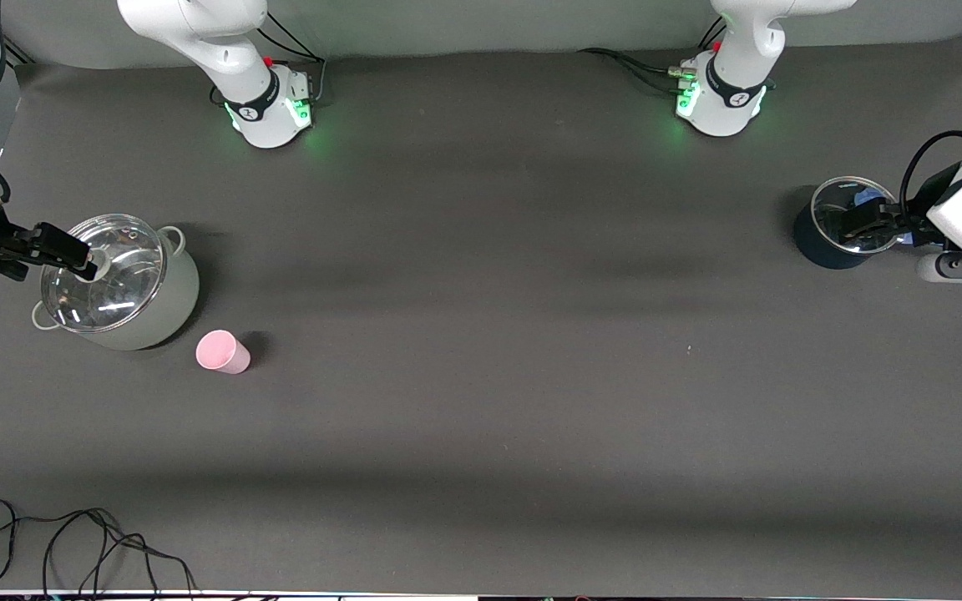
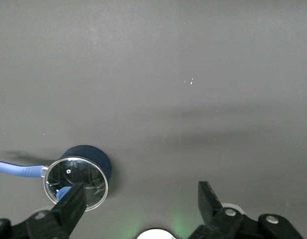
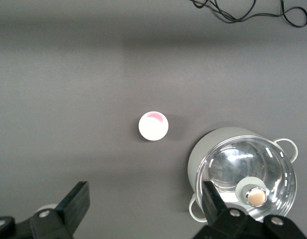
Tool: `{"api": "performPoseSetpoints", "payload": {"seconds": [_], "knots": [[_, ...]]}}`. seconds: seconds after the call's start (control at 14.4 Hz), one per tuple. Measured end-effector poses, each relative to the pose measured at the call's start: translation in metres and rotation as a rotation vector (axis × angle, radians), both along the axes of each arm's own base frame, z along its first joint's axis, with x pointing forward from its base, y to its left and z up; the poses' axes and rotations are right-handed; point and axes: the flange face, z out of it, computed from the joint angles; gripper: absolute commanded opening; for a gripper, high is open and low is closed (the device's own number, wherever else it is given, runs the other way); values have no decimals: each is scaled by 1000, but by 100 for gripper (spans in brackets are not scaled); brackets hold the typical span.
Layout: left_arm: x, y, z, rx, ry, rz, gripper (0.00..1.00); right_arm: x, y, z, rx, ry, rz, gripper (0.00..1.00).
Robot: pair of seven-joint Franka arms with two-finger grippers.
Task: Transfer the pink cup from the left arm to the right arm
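Note:
The pink cup (image 1: pixel 222 351) stands upright on the dark table at the right arm's end, just beside the grey pot (image 1: pixel 126 284) and nearer to the front camera than it. In the right wrist view the pink cup (image 3: pixel 153 126) shows from above, apart from both fingers. My right gripper (image 1: pixel 43 255) (image 3: pixel 143 201) hangs open over the grey pot's outer edge with nothing between its fingers. My left gripper (image 1: pixel 873 224) (image 2: pixel 141 199) hangs open and empty over the dark blue pot (image 1: pixel 836 229) at the left arm's end.
The grey pot (image 3: pixel 243 174) has a glass lid with a knob and two side handles. The dark blue pot (image 2: pixel 86 172) also carries a glass lid and has a blue handle. Black cables (image 1: pixel 72 542) lie at the table's front edge.

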Motion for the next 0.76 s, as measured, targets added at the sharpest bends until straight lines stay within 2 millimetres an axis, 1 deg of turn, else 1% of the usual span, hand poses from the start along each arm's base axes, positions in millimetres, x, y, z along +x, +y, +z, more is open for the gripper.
{"api": "performPoseSetpoints", "payload": {"seconds": [0.21,0.76], "knots": [[0,0,0,0,0,0,100,4,5,-7,0,8,-2,100],[0,0,-1,0,2,0,100,4,5,-7,0,5,-3,100]]}}
